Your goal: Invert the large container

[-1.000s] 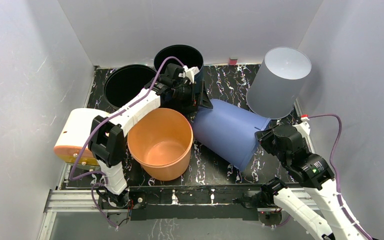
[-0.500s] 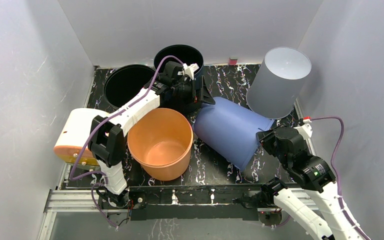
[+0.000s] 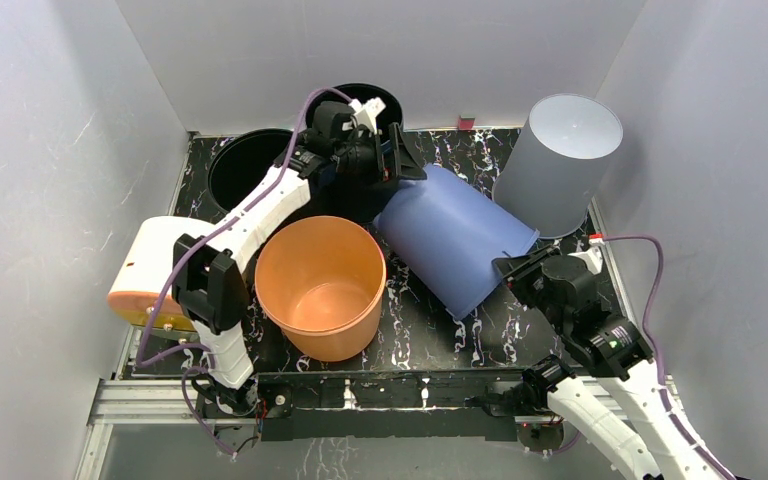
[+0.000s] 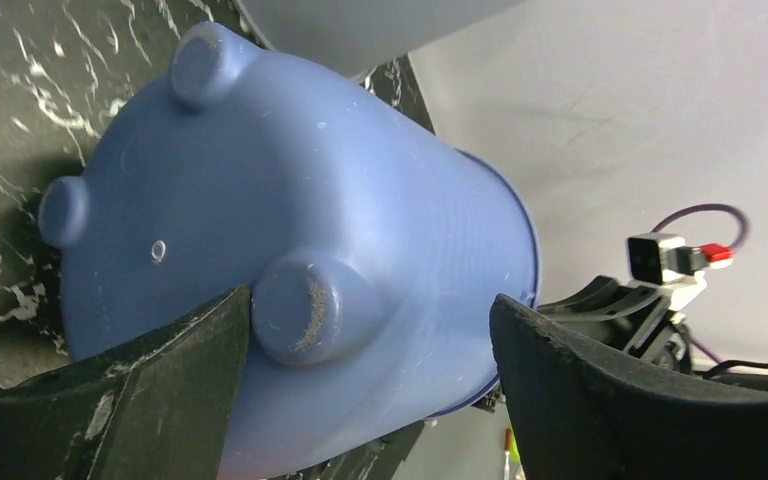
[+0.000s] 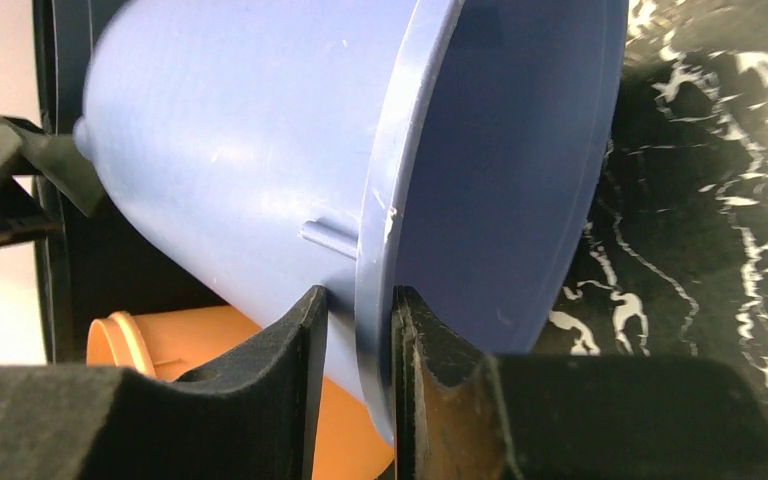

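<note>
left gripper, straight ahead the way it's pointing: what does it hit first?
The base of the blue container: the open left gripper points squarely at it. Likely first contact is the round foot beside one finger, which looks near touching, though depth is unclear.

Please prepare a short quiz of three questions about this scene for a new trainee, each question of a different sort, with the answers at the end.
1. True or false: the blue container stands upright on its base.
2. What does the right pincer grip? A) the rim of the blue container B) the orange bucket C) the grey container
3. Fill in the missing word: at the container's footed base, the jaws of the left pincer are wide ____.

Key: 1. False, it lies tilted on its side. 2. A. 3. open.
</note>
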